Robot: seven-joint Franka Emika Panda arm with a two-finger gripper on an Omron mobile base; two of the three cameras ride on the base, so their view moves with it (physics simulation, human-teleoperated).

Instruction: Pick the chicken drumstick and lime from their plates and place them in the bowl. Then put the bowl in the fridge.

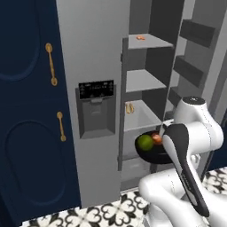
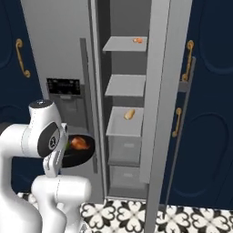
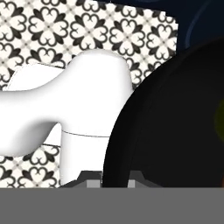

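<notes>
The gripper (image 3: 112, 177) pinches the rim of the black bowl (image 1: 153, 154), jaws nearly together, holding it in the air before the open fridge (image 1: 142, 82). The lime (image 1: 145, 142) and chicken drumstick (image 2: 79, 143) lie inside the bowl, beside the fridge's closed dispenser door (image 1: 95, 108).

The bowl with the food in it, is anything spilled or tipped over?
No, nothing stands out. The black bowl rides level on the end effector before the open fridge, with the lime and chicken drumstick inside it.
</notes>
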